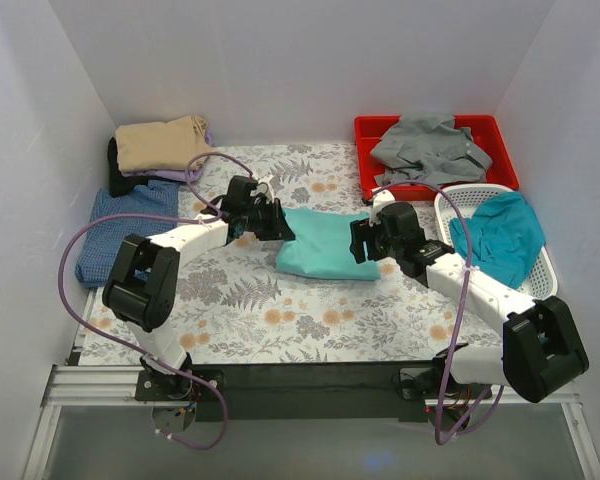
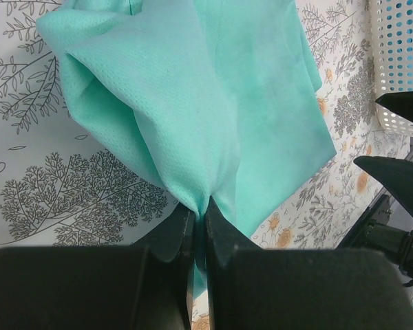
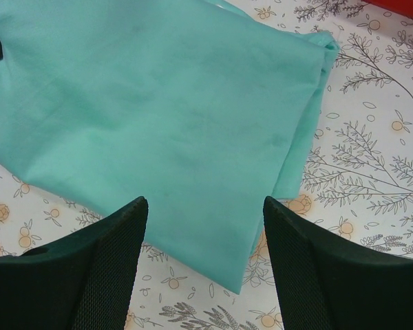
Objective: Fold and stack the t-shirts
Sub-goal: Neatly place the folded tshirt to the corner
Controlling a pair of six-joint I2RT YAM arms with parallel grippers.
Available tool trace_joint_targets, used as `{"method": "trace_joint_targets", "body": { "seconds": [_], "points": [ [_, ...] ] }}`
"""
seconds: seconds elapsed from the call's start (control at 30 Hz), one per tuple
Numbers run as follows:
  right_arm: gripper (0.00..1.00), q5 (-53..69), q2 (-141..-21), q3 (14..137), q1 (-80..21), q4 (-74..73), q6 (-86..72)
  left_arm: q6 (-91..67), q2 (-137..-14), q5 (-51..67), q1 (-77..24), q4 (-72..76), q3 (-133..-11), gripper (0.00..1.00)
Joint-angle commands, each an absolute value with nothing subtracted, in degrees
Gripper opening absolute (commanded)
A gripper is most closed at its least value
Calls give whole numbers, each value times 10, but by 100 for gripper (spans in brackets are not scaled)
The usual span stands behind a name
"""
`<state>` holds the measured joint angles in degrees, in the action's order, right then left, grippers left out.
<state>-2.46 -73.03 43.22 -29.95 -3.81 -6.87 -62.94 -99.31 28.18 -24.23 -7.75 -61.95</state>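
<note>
The mint green t-shirt point(image 1: 325, 244) lies folded in the middle of the floral table. My left gripper point(image 1: 278, 225) is shut on its left edge; in the left wrist view the cloth point(image 2: 213, 110) is pinched between the closed fingers point(image 2: 224, 234) and pulled up into a ridge. My right gripper point(image 1: 362, 243) is open at the shirt's right end. In the right wrist view the folded shirt point(image 3: 165, 117) lies flat just ahead of the spread fingers point(image 3: 117, 240), with its corner between them. A tan shirt point(image 1: 162, 143) lies folded behind a blue shirt point(image 1: 110, 225) at the far left.
A red bin point(image 1: 500, 150) at the back right holds a grey shirt point(image 1: 430, 145). A white basket point(image 1: 460, 200) on the right holds a teal shirt point(image 1: 505, 235). White walls close in the table on three sides.
</note>
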Motion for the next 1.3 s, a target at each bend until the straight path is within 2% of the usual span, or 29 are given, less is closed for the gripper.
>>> {"method": "trace_joint_targets", "body": {
  "seconds": [0.0,0.47,0.83,1.0,1.2,1.27],
  "points": [
    [74,-33,-711,428,-296,-29,-68,-611,-944,258,-243,-96,-650,0],
    [74,-57,-691,423,-297,-29,-70,-556,-901,151,-236,-151,-700,0],
    [74,-37,-725,423,-295,-15,-62,-439,-991,68,-144,-211,-876,0],
    [74,-9,-761,430,-294,-5,-62,-307,-1108,24,-110,-250,-1077,0],
    [73,29,-830,470,-289,13,-59,-254,-1272,12,-32,-269,-1373,0],
    [73,35,-854,489,-289,13,-59,-242,-1296,13,-1,-251,-1410,0]
  ]
}}
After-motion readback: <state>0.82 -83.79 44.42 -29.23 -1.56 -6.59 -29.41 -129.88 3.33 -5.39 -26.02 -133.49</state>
